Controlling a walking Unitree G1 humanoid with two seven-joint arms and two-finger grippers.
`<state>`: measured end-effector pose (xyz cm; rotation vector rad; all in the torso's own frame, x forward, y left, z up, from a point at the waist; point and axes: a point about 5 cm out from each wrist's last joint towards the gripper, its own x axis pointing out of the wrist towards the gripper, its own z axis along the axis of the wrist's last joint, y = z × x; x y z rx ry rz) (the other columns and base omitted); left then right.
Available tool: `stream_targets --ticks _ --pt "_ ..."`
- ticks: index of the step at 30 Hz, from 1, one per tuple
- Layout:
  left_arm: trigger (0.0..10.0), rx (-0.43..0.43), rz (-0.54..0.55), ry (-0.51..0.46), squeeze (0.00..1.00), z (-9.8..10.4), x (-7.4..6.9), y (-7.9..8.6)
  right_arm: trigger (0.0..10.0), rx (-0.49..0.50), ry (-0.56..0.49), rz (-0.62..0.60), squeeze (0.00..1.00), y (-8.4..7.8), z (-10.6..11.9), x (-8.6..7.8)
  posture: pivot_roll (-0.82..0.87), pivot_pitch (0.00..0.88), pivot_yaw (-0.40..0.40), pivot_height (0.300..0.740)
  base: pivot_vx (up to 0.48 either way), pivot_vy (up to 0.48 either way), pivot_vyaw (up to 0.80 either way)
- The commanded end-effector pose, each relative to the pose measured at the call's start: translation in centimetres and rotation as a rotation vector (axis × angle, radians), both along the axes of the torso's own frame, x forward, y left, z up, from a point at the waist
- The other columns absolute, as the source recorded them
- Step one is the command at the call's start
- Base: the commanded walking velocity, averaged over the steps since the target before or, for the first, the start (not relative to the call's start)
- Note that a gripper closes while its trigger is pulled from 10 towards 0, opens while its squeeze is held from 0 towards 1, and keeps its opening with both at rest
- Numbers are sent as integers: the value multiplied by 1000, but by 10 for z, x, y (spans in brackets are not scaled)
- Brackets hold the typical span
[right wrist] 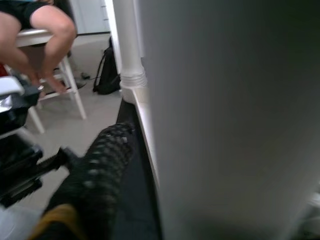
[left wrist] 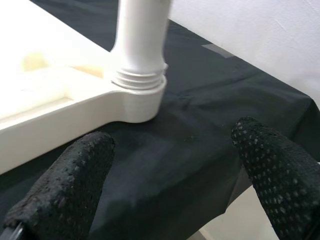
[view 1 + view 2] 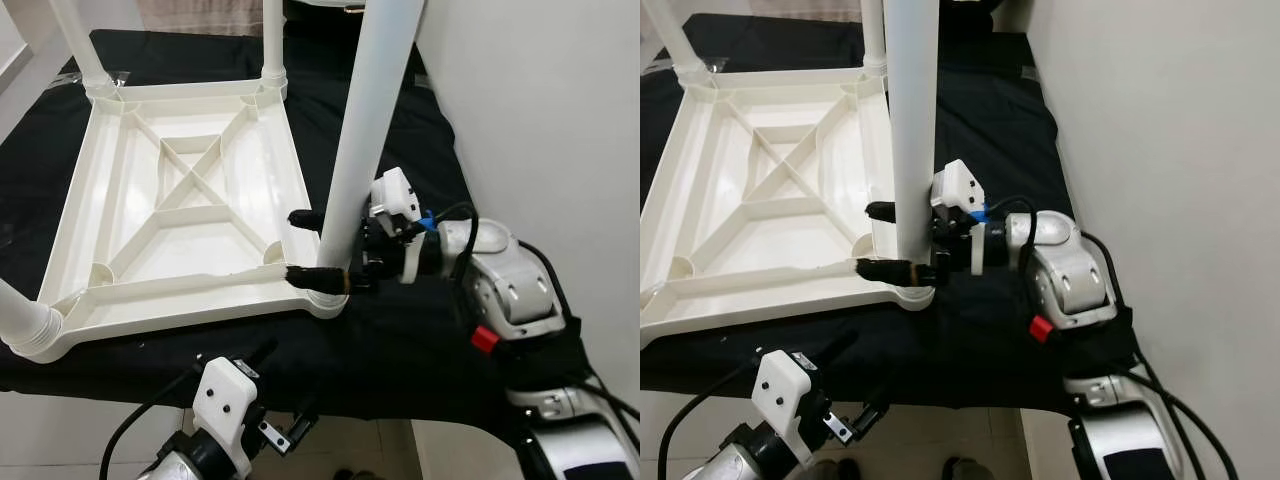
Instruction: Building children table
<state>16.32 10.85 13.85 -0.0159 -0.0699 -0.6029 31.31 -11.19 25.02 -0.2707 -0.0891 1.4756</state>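
One white tabletop [image 3: 190, 190], upside down on one black cloth [image 3: 400, 340]. Four white legs standing in its corner sockets: near right [image 3: 365, 130], near left [image 3: 20, 315], far left [image 3: 80, 45], far right [image 3: 272, 40]. Two grippers, left [image 3: 285, 425] and right [image 3: 318, 246], each with two black fingers. One person's bare legs [image 1: 42, 35] on one white chair [image 1: 62, 75]. One dark bag [image 1: 107, 75] on the floor.
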Motion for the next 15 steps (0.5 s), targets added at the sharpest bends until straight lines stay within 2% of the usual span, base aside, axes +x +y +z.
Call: stream_targets --ticks 1,3,6,8,10,11,12,13,14,15 --pt "10000 -4 2 11 0 -2 -3 -2 0 -10 40 71 0 1 -9 -7 100 192 -78 740 0 0 0" --pt "10000 -5 -1 12 0 -2 -3 -1 0 -7 70 92 0 -6 -14 -17 89 200 -69 740 0 0 0" --pt "10000 -5 -2 12 0 -2 -3 -1 0 -8 78 96 0 -7 -16 -20 89 200 -69 740 0 0 0" --pt "10000 -6 -4 15 0 -2 -3 0 0 6 129 56 0 -20 -25 -32 75 207 -64 740 0 0 0" --pt "10000 -6 -4 15 0 -2 -3 0 0 6 129 56 0 -20 -25 -32 75 207 -64 740 0 0 0" --pt "10000 -6 -4 16 0 -2 -3 1 0 15 150 39 0 -25 -28 -37 73 205 -65 740 0 0 0" --pt "10000 -5 -4 17 0 -2 -2 1 0 47 162 -80 0 -27 -36 -39 65 207 -66 740 0 0 0" --pt "10000 -5 -4 17 0 -2 -2 1 0 47 162 -80 0 -27 -36 -39 65 207 -66 740 0 0 0" --pt "10000 -5 -5 18 0 -3 -2 2 0 49 175 -379 0 -25 -52 -29 59 205 -65 740 0 0 0" --pt "10000 -4 -5 19 0 -3 -1 3 0 47 190 -806 0 -34 -67 -18 52 209 -56 740 0 0 0"
